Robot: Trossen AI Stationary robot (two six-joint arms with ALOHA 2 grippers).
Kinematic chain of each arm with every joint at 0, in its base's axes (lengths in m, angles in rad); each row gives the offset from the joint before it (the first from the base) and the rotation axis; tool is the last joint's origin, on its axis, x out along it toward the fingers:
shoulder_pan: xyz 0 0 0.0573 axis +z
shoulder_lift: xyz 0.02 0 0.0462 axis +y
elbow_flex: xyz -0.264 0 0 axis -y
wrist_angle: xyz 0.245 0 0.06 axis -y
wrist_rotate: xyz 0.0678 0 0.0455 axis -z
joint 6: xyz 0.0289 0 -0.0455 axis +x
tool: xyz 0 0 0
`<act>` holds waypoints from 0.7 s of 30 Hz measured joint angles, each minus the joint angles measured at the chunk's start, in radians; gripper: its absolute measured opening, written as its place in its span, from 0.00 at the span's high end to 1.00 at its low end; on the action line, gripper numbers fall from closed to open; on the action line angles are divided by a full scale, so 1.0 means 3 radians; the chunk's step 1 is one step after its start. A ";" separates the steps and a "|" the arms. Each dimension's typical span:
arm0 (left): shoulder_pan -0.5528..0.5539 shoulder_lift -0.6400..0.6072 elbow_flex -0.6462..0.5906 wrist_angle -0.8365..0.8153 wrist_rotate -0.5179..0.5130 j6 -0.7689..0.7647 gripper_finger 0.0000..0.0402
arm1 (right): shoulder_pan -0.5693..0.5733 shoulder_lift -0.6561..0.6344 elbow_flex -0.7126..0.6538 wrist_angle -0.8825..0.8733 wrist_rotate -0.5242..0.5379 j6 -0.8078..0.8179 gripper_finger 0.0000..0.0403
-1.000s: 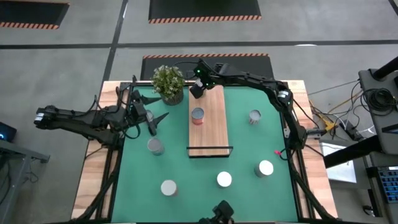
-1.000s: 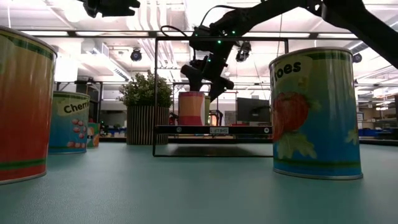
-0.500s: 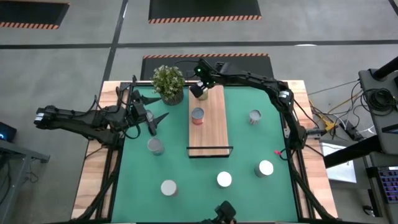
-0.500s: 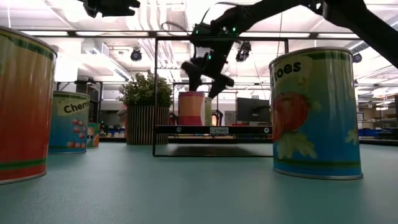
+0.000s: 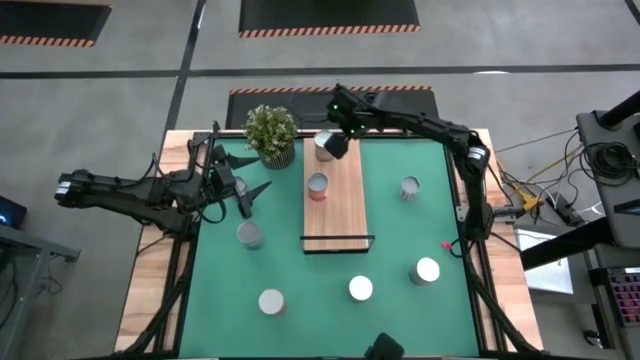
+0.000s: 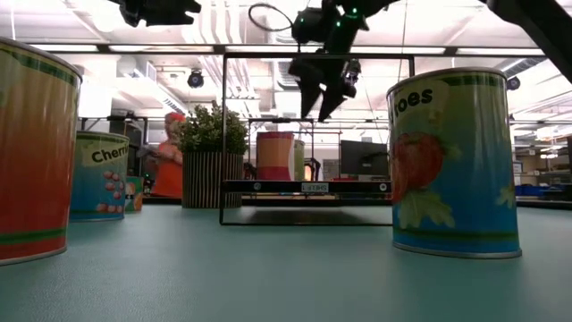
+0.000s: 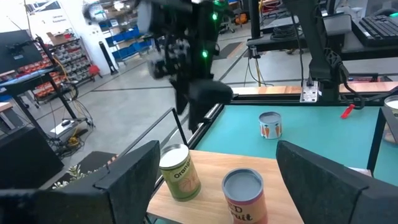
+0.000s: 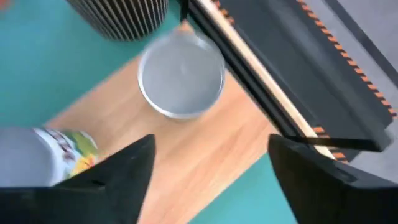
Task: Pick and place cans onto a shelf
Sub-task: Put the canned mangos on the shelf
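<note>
**off-task items around the table**

potted green plant (image 5: 270,134) in a dark ribbed pot, at the far edge of the green mat (image 5: 390,240), left of centre. mat covers most of a light wooden table (image 5: 158,262). small red object (image 5: 446,244) lies on the mat near its right edge. grey floor beyond, black mats with orange-striped edges (image 5: 330,16). low view: person in orange (image 6: 167,166) stands in the room behind, beside the plant.

A robotics lab or workshop: storage racks of bins (image 7: 53,59), monitors (image 6: 362,158), concrete floor with hazard-striped mats (image 5: 328,15).
</note>
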 joint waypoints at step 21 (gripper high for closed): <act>0.0000 0.0000 0.0000 -0.0001 -0.0001 -0.0003 0.25 | -0.0013 0.0002 -0.0965 0.1293 0.0058 -0.0083 0.97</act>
